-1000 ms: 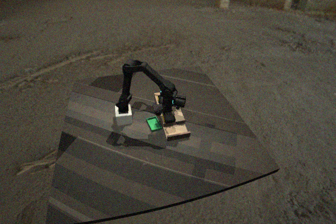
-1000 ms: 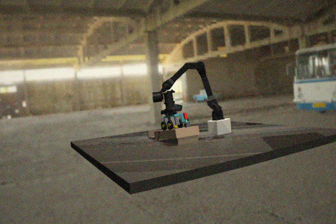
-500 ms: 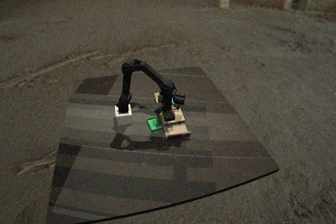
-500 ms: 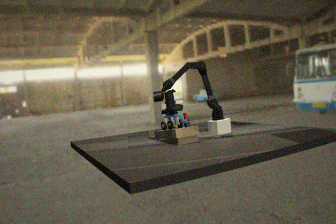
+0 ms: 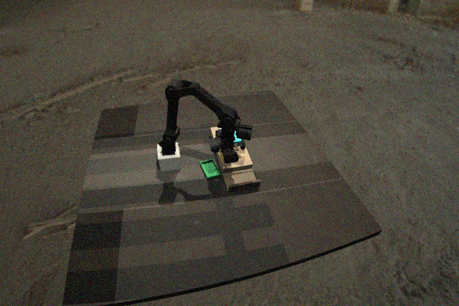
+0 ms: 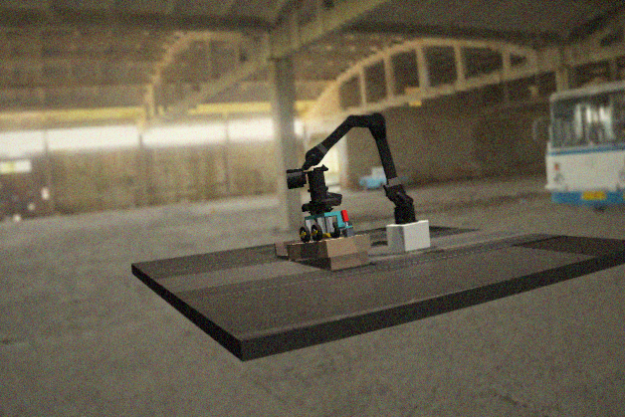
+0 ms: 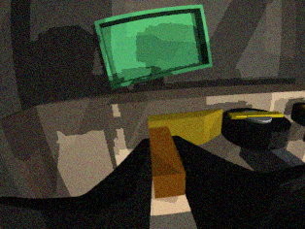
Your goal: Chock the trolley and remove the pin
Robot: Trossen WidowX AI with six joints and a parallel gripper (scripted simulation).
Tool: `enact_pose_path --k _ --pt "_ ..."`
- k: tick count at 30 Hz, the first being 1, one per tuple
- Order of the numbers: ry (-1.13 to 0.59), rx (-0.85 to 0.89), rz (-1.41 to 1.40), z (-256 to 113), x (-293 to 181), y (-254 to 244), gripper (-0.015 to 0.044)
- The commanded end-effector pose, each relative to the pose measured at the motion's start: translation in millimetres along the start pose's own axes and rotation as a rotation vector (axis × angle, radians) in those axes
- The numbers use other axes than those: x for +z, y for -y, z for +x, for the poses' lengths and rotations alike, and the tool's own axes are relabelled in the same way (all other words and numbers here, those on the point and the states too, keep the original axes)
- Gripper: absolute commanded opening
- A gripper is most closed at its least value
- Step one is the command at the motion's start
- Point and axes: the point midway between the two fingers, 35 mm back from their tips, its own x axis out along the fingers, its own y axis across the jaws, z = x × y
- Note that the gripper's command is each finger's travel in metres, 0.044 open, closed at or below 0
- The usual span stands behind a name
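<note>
My gripper (image 5: 230, 157) (image 6: 316, 211) (image 7: 160, 143) is shut on the chock's orange handle (image 7: 167, 162), low over the ramp (image 5: 243, 161) (image 6: 348, 246) (image 7: 83, 160). The yellow chock (image 7: 186, 127) (image 5: 221, 156) is at the downhill side of a black trolley wheel (image 7: 248, 135). Its end looks very close to the tyre; contact cannot be told. Its rubber base is hidden. The teal trolley (image 5: 237, 139) (image 6: 332, 216) stands on the ramp, partly behind the gripper. The red head of the stop pin (image 6: 344, 216) shows at the uphill end. The green tray (image 5: 210, 169) (image 7: 118, 53) lies beside the ramp.
The white arm base (image 5: 169, 161) (image 6: 410, 236) stands on the far side of the tray from the ramp. A raised lip (image 5: 243, 185) closes the ramp's low end. Another wheel (image 7: 298, 112) shows at the wrist view's right edge.
</note>
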Motion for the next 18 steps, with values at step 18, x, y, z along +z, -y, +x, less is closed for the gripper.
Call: enact_pose_path --k 18 --pt "0.001 0.002 0.002 -0.2 0.0 2.9 0.0131"
